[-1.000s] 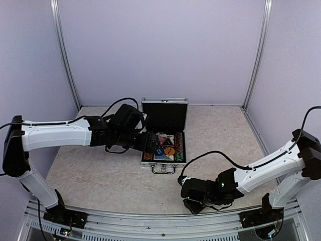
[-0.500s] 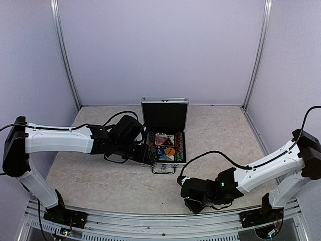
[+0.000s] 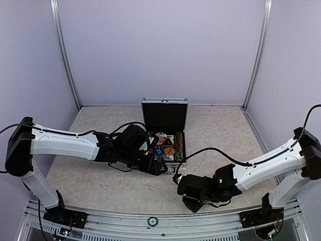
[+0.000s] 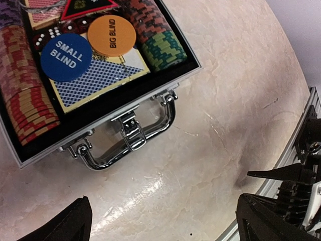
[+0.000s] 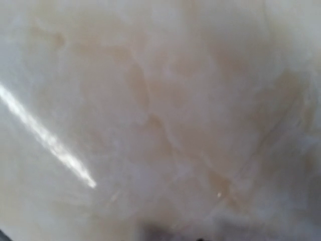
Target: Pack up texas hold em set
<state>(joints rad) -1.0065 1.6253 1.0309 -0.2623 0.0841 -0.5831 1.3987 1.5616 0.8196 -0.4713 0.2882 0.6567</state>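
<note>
Overhead, the silver case (image 3: pixel 165 149) is seen lying near the middle of the table (image 3: pixel 90 181). Its lid (image 3: pixel 164 115) is stood upright toward the back wall, so the tray is left open for filling. The left arm is stretched low across from its side, bent at the elbow. The left gripper (image 3: pixel 157 165) is held just in front of the case's near edge. The right arm is folded low, and the right gripper (image 3: pixel 189 197) is pointed down at bare table, apart from the case; from this view its state cannot be told.

From the left wrist, the fingers (image 4: pixel 75 223) are shown spread wide, with nothing pinched between them. The chrome handle (image 4: pixel 131 145) is laid flat on the table in front of the case. Inside, the blue disc (image 4: pixel 66 56) and the orange disc (image 4: pixel 111 35) are set side by side on the blue deck (image 4: pixel 95 83). Chip stacks (image 4: pixel 22 85) are lined along both sides, and dice (image 4: pixel 47 34) and part of the triangle marker (image 4: pixel 88 6) are seen further back. Packing is judged nearly finished, with the lid not yet shut; the wide spread is judged to suit a hand with a chip still left to carry.

From the right wrist, only blurred table is shown, very close. No fingers are shown, so spread or pressed together cannot be told.
</note>
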